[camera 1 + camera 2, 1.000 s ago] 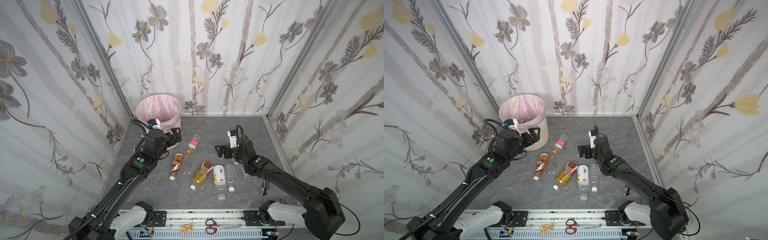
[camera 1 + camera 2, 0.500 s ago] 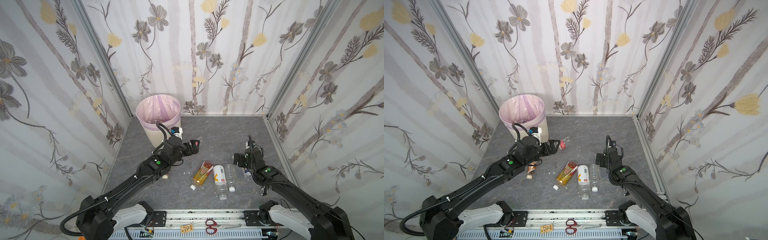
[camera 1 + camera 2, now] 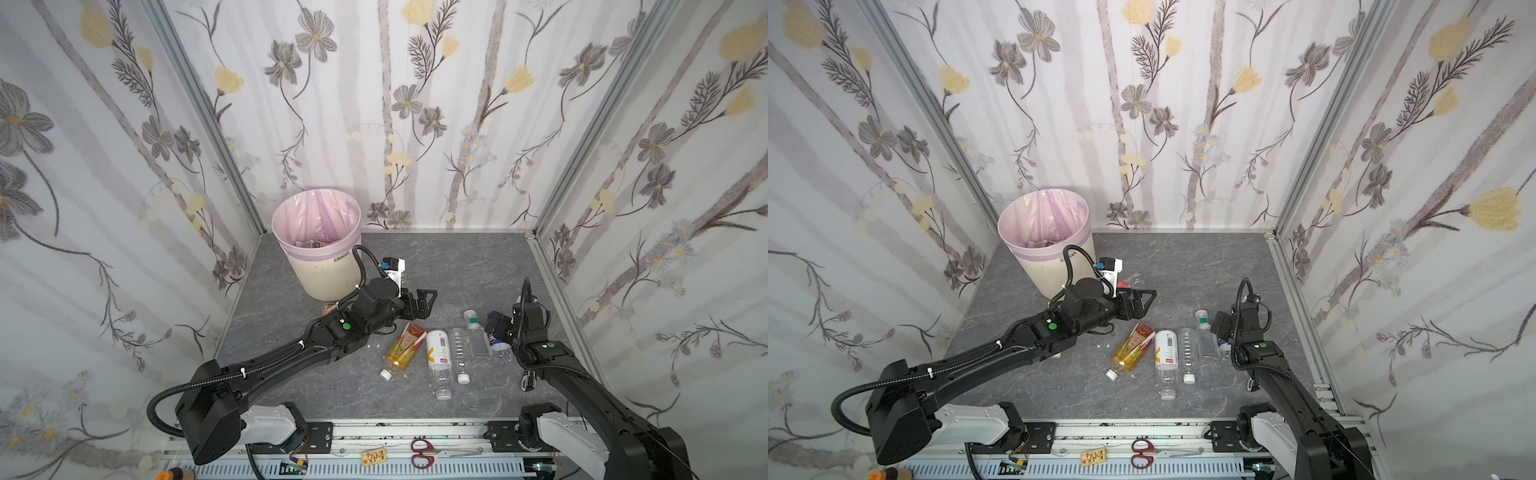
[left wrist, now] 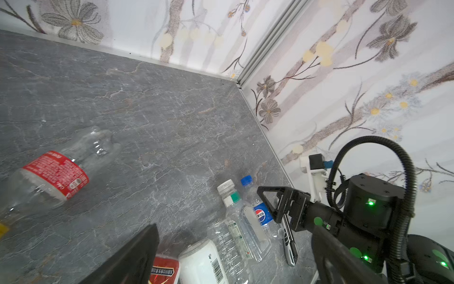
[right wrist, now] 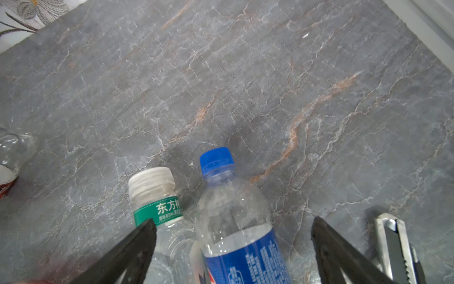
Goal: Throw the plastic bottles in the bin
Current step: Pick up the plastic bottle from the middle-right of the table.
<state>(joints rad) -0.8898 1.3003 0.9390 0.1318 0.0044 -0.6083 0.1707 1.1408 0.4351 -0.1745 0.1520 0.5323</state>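
Right claw (image 5: 233,220) is wide open, straddling blue-capped bottle (image 5: 231,201) on tabletop (image 5: 221,73), no grip. Left claw (image 3: 423,305) is open, empty, near bin (image 3: 320,276). Other bottles (image 3: 438,349) lie mid-tabletop.

The tabletop (image 3: 457,266) is veined grey, the walls (image 3: 415,104) bear grey and yellow flowers, the bin (image 3: 320,278) is cream-white with pink liner, and the blue-capped bottle (image 5: 233,211) has a blue label.
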